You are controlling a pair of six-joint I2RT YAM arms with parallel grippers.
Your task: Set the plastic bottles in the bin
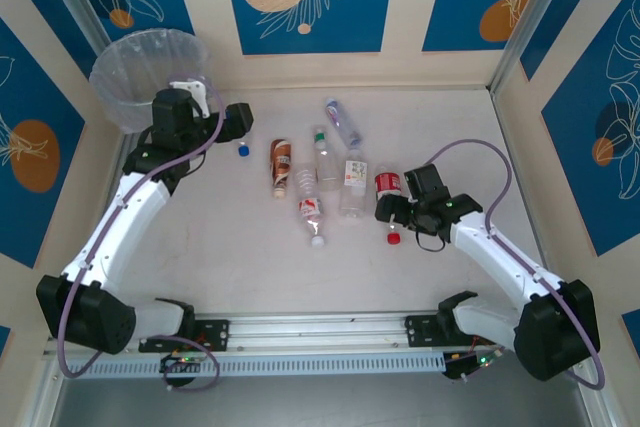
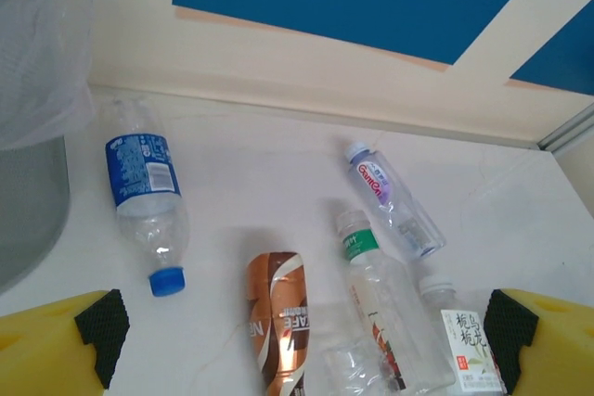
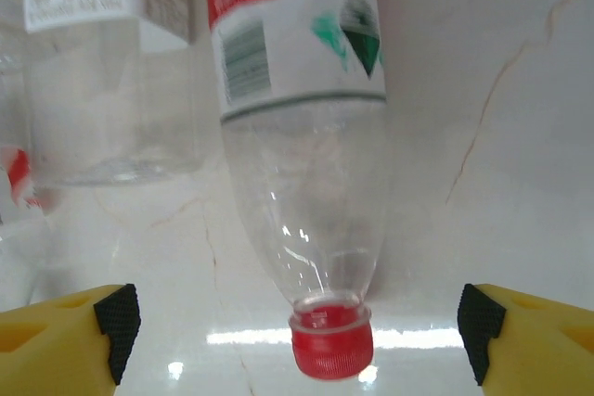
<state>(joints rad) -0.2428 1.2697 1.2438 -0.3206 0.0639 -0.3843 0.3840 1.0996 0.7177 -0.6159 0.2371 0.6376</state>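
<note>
Two sets of jaws stood wide; the right gripper (image 3: pixel 297 326) straddled the neck end of the red-capped bottle (image 3: pixel 302 164), a gap on each side, nothing held; we judged the grasp to be the step in hand; closing on the labelled body rather than the tapering neck looked safer against slipping; the left gripper (image 2: pixel 306 331) hung empty near the blue-labelled bottle (image 2: pixel 144 183); the bin (image 1: pixel 120 97) sat in the far left corner, well apart from the right arm, so we expected a long carry.
</note>
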